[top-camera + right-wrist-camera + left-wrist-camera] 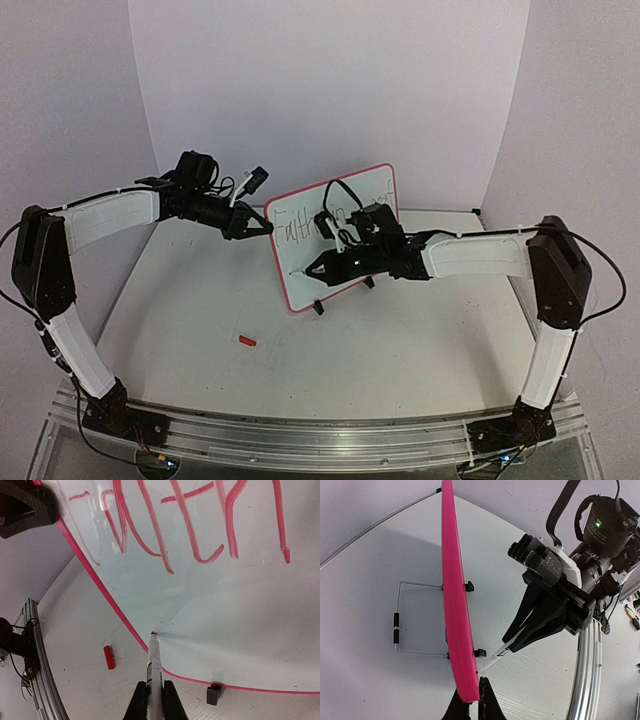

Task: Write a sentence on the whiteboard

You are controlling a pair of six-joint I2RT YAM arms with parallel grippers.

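My right hand [152,696], clamped on the marker [154,661], could push the board [250,620] over if my left hand [262,227], pinching its rim, slips.

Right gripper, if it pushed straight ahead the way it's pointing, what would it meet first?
The whiteboard. The marker held by the right gripper points at its face, and the tip looks to be touching near the rim.

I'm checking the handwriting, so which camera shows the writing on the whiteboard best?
Right wrist: the red writing fills the upper frame, large and sharp. Top external shows it small, partly behind the right gripper. Left wrist sees only the whiteboard edge-on, its pink rim and no writing.
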